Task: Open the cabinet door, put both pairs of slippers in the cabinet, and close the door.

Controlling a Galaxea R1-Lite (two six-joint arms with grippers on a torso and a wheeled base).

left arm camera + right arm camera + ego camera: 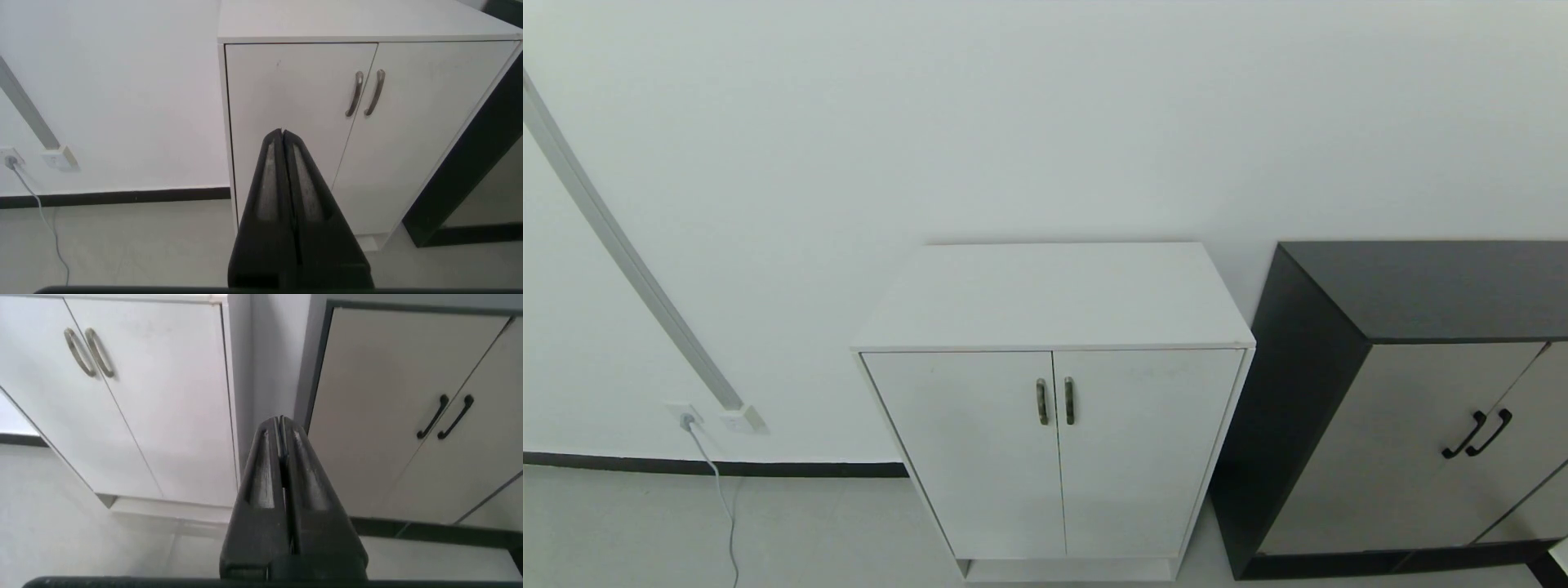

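Facing the white cabinet (1054, 294) with its two doors closed, the left gripper (283, 135) and right gripper (280, 422) are both pinched fully together, holding nothing.

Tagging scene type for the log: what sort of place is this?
Probably a sparse indoor room, perhaps a hallway or test space: a white cabinet, doors shut, stands against a bare wall, a black cabinet beside it, and a socket with a cable sits low on the wall.
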